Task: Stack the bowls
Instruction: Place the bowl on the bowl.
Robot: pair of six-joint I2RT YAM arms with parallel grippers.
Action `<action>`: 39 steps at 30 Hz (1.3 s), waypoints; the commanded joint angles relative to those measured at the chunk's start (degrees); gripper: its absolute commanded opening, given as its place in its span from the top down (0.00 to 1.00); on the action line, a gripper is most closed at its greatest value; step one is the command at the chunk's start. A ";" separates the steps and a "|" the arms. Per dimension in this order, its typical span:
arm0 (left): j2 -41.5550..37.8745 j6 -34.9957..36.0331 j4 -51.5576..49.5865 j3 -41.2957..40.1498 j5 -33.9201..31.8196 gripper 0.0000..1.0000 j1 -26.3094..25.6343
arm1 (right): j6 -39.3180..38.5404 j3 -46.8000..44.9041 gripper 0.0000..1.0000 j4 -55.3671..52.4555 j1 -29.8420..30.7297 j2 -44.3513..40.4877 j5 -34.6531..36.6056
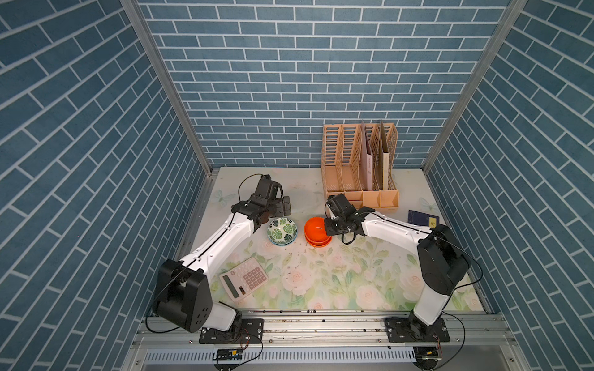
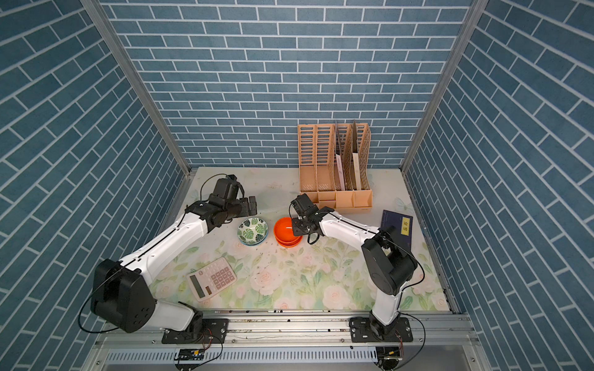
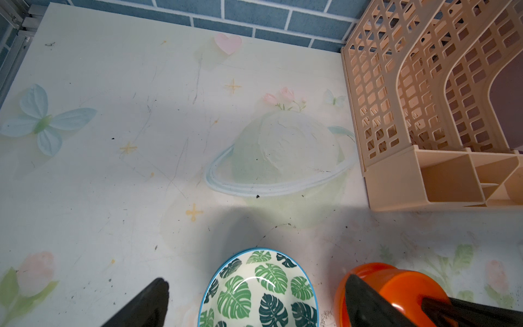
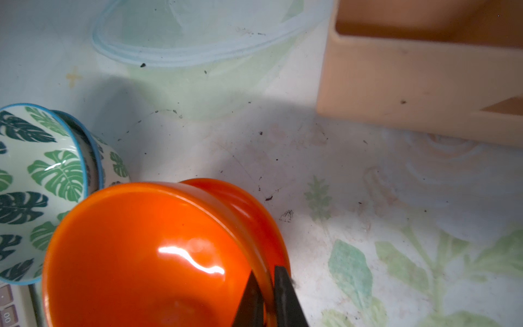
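Right wrist view, unlike top views, shows right gripper [image 4: 266, 271] clamping upper orange bowl [image 4: 141, 254] (left gripper [image 3: 256, 281] spread).

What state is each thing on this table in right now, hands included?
left hand: open, empty.
right hand: shut on rim of upper orange bowl.
upper orange bowl: held, askew over lower orange bowl.
leaf bowls: nested, upright.
file rack: upright, holding folders.
calculator: lying flat.

Right tool [image 4: 265, 272] pinching orange bowl [image 4: 141, 254] rim, leaf-print bowls [image 4: 42, 184] beside
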 commanded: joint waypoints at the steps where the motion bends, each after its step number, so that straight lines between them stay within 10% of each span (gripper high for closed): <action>1: -0.83 0.74 -0.86 -0.23 -1.19 0.01 0.00 | -1.84 0.86 0.98 0.27 -0.07 0.86 -0.22; 31: 2.12 2.93 -0.58 0.35 2.28 0.00 -6.95 | -2.53 -0.87 0.62 -1.02 -0.10 -3.88 3.91; 39: 5.08 2.52 0.27 0.74 2.83 0.01 -9.62 | -0.91 -6.09 0.74 3.15 -0.13 -7.74 4.38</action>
